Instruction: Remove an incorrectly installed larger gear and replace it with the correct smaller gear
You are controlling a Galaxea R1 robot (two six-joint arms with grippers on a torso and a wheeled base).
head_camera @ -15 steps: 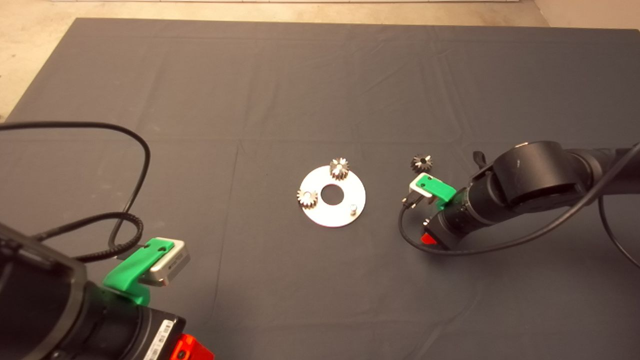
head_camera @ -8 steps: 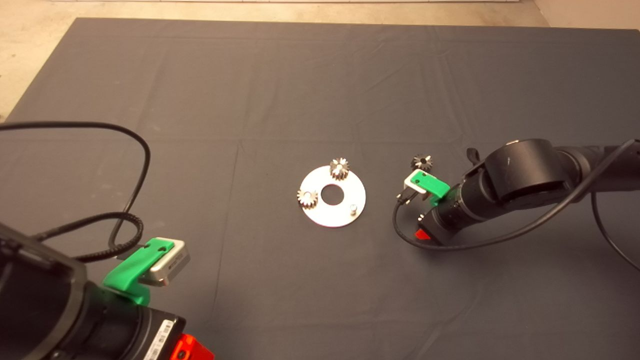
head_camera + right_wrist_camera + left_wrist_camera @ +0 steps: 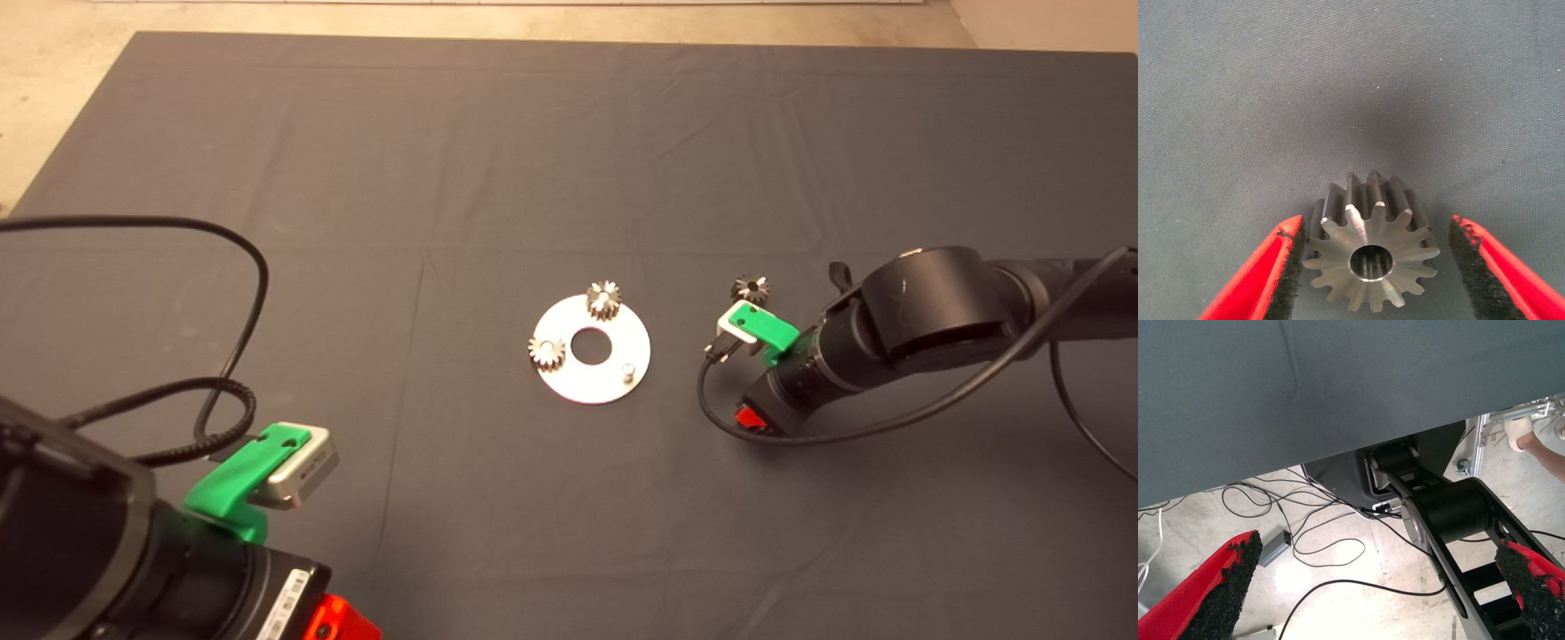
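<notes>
The smaller gear (image 3: 749, 287), dark with a dark centre hole, lies loose on the mat to the right of the silver disc plate (image 3: 594, 384). Two small silvery gears (image 3: 604, 300) (image 3: 546, 352) sit on the plate, and its third peg (image 3: 629, 371) is bare. My right gripper (image 3: 751, 418) is low over the mat right of the plate. In the right wrist view the larger gear (image 3: 1371, 267) lies on its side between the open fingers of the right gripper (image 3: 1376, 223), one pad (image 3: 1293, 260) almost against its teeth. The arm hides this gear in the head view.
My left gripper (image 3: 338, 622) waits at the lower left edge, and the left gripper (image 3: 1379, 547) is open over the floor beyond the mat, where cables and a person's shoe (image 3: 1521, 433) show. A black cable (image 3: 231, 356) loops over the mat's left side.
The right arm has shifted a little to the left, toward the plate. The gears, the plate and the left arm have not moved.
</notes>
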